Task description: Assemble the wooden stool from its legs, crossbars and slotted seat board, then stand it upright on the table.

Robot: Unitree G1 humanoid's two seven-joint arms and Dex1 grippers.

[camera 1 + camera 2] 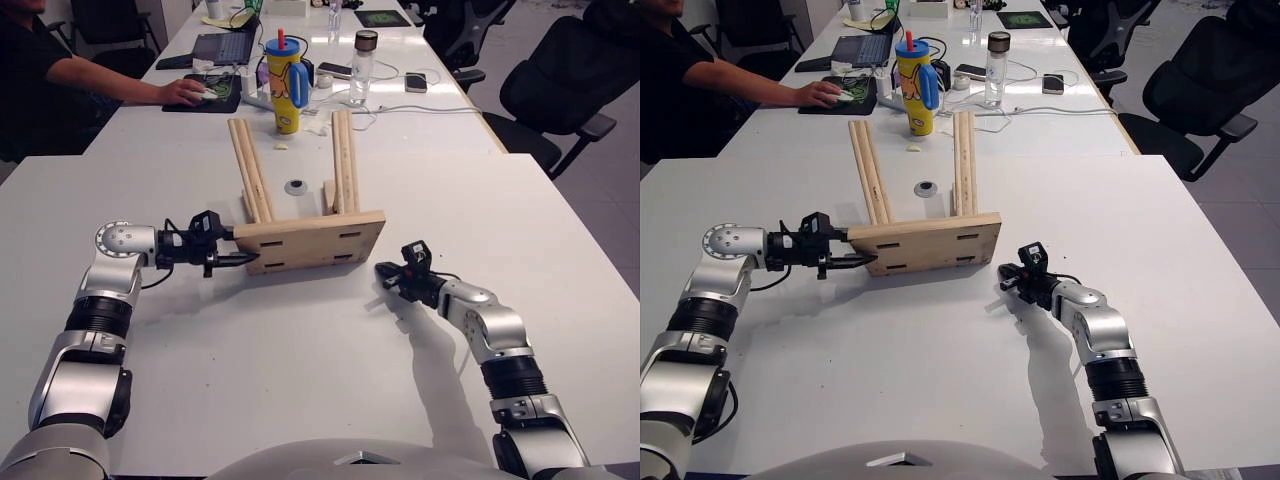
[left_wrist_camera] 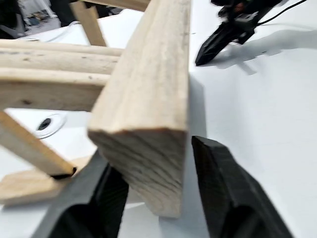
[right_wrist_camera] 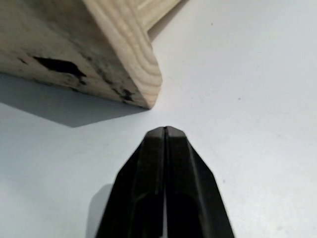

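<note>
In the left eye view, the stool (image 1: 300,215) lies on its side at centre frame, its legs (image 1: 250,170) running toward the upper middle. The left gripper (image 1: 238,258) clamps the left end of the seat board (image 1: 312,243), likely to tip it upright. The right gripper (image 1: 385,272) sits just beside the board's lower right corner.

In the left wrist view, the fingers (image 2: 228,198) flank the board's end.

In the right wrist view, the right gripper is pinched tight on nothing, probably ready to brace that corner.
</note>
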